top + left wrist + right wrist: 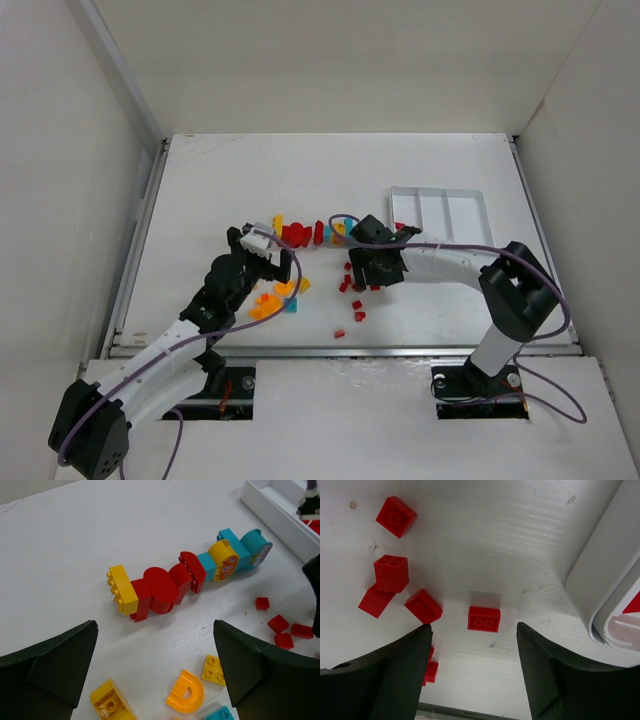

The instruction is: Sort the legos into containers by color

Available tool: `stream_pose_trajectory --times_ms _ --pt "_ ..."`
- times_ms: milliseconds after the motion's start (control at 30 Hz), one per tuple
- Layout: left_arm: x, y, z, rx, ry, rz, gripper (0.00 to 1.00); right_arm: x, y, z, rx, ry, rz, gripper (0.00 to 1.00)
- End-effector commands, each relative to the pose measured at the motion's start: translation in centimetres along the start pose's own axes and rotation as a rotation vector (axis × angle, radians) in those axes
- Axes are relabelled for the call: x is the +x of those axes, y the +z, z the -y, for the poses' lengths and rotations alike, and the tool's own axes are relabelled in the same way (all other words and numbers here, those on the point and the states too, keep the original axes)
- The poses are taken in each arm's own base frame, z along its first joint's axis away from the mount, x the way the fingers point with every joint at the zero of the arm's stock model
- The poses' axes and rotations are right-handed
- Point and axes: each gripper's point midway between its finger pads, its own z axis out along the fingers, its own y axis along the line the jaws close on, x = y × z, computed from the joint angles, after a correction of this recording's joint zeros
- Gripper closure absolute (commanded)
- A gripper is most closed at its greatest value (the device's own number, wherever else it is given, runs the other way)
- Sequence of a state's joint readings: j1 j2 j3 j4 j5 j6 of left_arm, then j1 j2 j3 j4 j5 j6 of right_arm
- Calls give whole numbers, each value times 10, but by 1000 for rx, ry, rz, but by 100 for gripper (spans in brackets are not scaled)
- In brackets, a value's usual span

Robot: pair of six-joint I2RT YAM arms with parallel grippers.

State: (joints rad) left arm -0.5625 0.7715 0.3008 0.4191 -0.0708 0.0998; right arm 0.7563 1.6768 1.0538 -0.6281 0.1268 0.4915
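Observation:
A joined row of legos (160, 587) (yellow, red, cyan) lies mid-table, also in the top view (300, 235). Loose orange and yellow pieces (270, 300) and a cyan one lie near it; an orange arch (186, 692) and a yellow brick lie on the table below my left fingers. My left gripper (155, 630) is open and empty well above them (272, 262). Small red bricks (352, 285) lie scattered to the right. My right gripper (366, 268) is open and empty, with one red brick (484, 618) just ahead of its tips (473, 630). The white three-compartment tray (440, 190) stands at back right.
The tray's corner (600, 580) is close on the right of my right gripper. More red bricks (391, 573) lie to its left, and three (357, 312) sit nearer the front edge (340, 350). White walls enclose the table.

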Motion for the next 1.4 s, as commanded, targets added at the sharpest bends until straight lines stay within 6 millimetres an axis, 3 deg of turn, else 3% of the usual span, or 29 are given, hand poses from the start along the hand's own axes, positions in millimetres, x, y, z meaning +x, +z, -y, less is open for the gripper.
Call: stream_pose_trajectory --times_ms 0,167,333,533,667,733,800,867,1000,1100,1233,1300,1333,1367 --pt "-29 -2 -3 -32 -85 128 0 -15 6 -7 -3 54 55 28" --pt "-32 -3 -1 -21 -86 137 0 -12 17 -3 33 40 37 39" --pt "-32 -3 1 -10 -85 137 0 -14 15 -2 37 52 47 51" --pt "-32 -3 2 -2 -75 137 0 -9 12 3 51 59 43 85" --pt "-32 -3 4 8 -74 137 0 -30 -6 -3 26 72 113 91" --pt "-32 -3 4 8 -74 137 0 -49 -28 -2 33 111 182 91" --pt "-32 -3 4 8 -74 137 0 -67 -54 17 130 175 276 97" --pt "-32 -3 4 8 -74 137 0 -78 -65 38 196 254 336 99" --pt "-30 -3 5 16 -65 137 0 -93 -64 88 259 386 351 99" --pt "-32 -4 5 16 -66 146 0 -98 -54 109 303 424 342 99" --pt "-32 -4 5 16 -66 146 0 -109 -48 126 318 453 349 90" --pt "-32 -4 5 16 -66 146 0 -112 -48 129 324 451 349 77" --pt "-32 -4 6 25 -65 146 0 -116 -51 128 318 454 361 52" --pt "-32 -4 6 25 -65 146 0 -121 -54 127 312 457 372 39"
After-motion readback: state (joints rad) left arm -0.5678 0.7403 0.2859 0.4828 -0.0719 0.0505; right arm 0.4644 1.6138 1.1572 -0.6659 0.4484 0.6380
